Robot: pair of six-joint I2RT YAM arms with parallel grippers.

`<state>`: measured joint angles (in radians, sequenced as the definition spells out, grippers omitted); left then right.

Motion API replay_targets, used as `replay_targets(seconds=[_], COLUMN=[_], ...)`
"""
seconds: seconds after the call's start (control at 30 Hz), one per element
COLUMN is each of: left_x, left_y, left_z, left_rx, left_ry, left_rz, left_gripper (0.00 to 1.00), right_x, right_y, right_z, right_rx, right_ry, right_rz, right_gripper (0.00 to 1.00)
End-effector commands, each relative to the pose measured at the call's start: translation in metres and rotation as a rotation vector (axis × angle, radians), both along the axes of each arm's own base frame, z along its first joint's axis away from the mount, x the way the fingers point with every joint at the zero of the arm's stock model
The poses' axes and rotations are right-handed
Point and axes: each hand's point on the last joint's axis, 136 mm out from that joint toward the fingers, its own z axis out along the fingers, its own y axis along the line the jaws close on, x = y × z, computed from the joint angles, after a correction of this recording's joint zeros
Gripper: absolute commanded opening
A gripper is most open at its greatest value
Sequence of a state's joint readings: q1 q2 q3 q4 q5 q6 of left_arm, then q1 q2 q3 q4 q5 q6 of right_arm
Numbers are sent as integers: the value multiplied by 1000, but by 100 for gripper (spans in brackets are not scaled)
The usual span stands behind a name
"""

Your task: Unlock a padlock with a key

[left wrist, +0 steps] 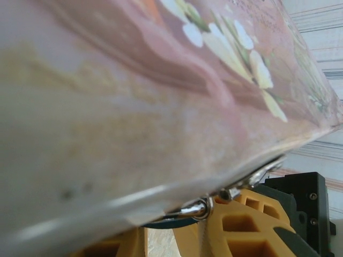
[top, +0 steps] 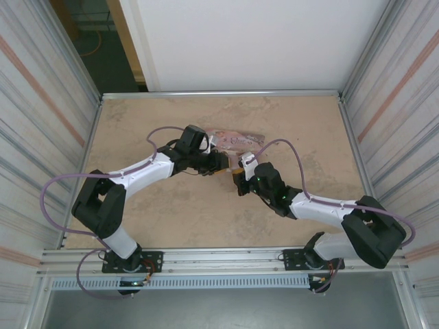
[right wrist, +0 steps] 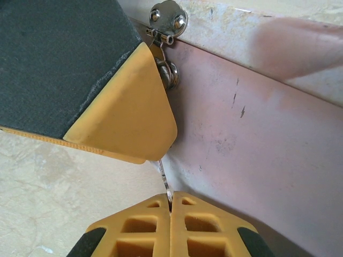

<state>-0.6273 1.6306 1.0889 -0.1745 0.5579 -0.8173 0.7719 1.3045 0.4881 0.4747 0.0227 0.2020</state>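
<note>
L arm (top: 147,168), R arm (top: 322,205) — white links, black joints, purple cables (top: 44,197); tool fingers (right wrist: 139,227) yellow w/ black pads.

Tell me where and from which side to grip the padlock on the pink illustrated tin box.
Pinch the padlock on the pink illustrated tin box, where it hangs at the silvery metal hasp, coming from the left. The box looks too deep to pinch, and this grip likely leaves the keyhole free for the thin silvery key in the right claw.
</note>
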Motion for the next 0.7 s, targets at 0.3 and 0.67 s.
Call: replay_targets(seconds=[0.3,0.67], left_x=[-10,-11], left_y=[-17,-15], left_z=[33,29], left_rx=[-106,-92], left_ry=[-36,-33], left_rz=[-78,-76], left_gripper=[8,8], right_x=[11,22], right_y=[26,27], right_z=[37,48], right_rx=[166,187], right_ry=[-49,-74], right_rz=[88,76], right_gripper=[0,0])
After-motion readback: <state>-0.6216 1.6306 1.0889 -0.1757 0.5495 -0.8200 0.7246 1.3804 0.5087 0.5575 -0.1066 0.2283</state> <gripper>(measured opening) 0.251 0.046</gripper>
